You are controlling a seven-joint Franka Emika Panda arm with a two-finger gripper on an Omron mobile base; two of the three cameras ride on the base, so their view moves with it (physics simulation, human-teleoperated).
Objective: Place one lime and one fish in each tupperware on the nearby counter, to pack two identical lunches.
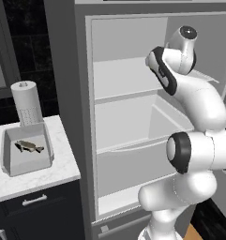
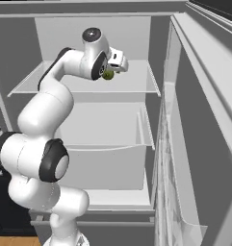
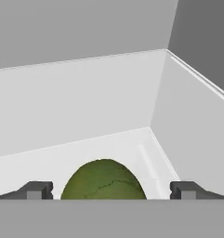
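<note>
The gripper (image 3: pixel 104 190) sits at the bottom centre of the hand view with a green lime (image 3: pixel 104 180) between its two dark finger tips (image 3: pixel 36 190); the tips stand well apart on either side of the fruit with a gap to each, so whether they grip it cannot be told. In the right base view the lime (image 2: pixel 108 74) shows at the upper centre, at the hand, above the open fridge's shelf (image 2: pixel 132 84). At the left middle of the left base view, a grey tupperware (image 1: pixel 26 150) rests on the white marbled counter (image 1: pixel 63 164) and holds one fish (image 1: pixel 29 146). A paper towel roll (image 1: pixel 26 103) stands upright just behind it.
</note>
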